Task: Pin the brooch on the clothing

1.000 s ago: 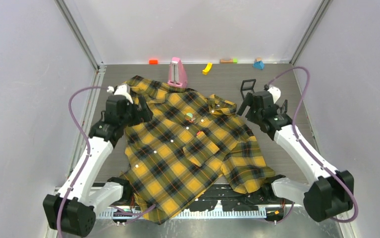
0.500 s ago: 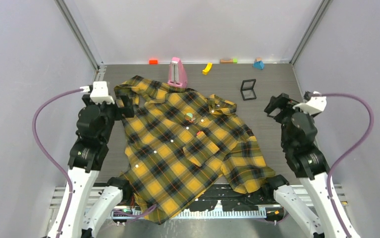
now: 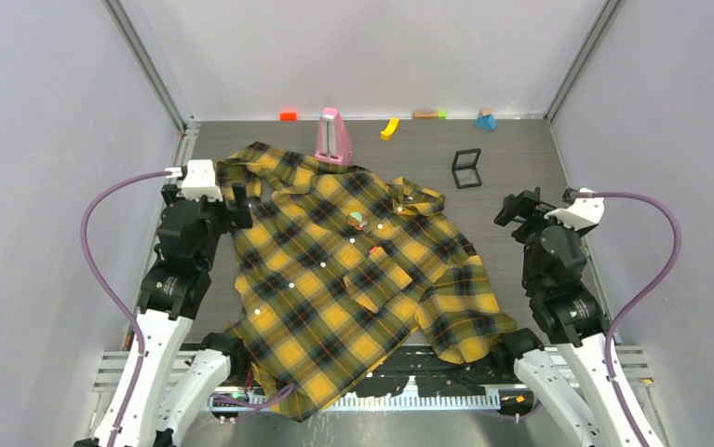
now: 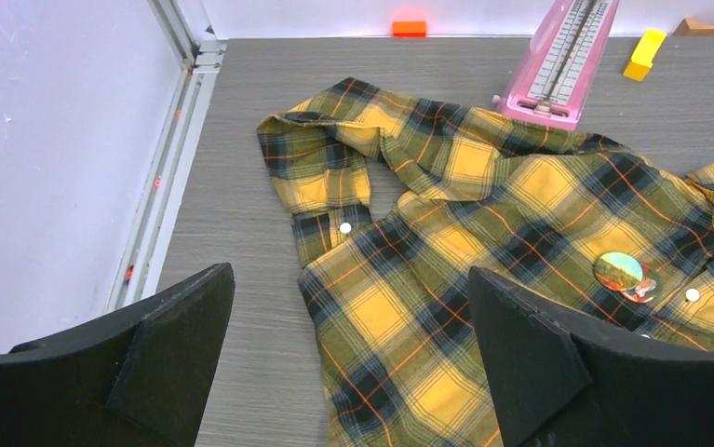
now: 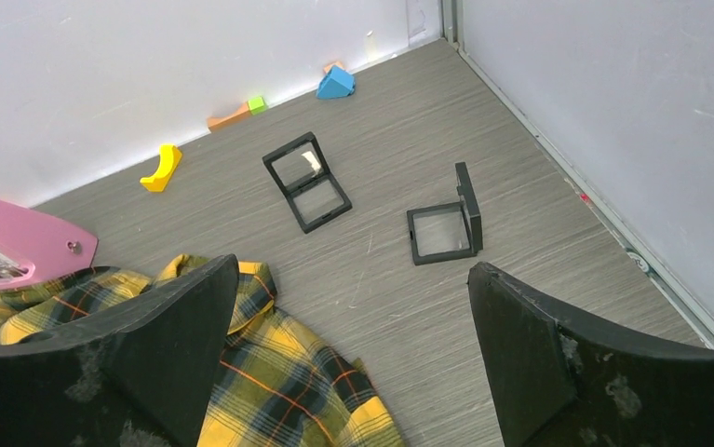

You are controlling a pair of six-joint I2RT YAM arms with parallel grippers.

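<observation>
Spreading over most of the grey worktop (image 3: 511, 149), the clothing (image 3: 353, 279) lies front up on a slant, with a sleeve doubled over at the far left. It looks like soft, light cloth that would bunch and slide if pushed, so any hold is best taken on a hem or a pinched fold beside the button row. The left claw (image 4: 348, 298) hangs released and empty over the shirt's left edge. The right claw (image 5: 353, 289) is likewise spread wide and holds nothing, off the shirt's right side near two black frame cases (image 5: 306, 189). The brooch (image 3: 357, 221) rests on the chest just beside the buttons, well apart from both claws. Small, stiff and probably slick-faced, it should be gripped by its rim. Whether its pin passes through the cloth cannot be told.
</observation>
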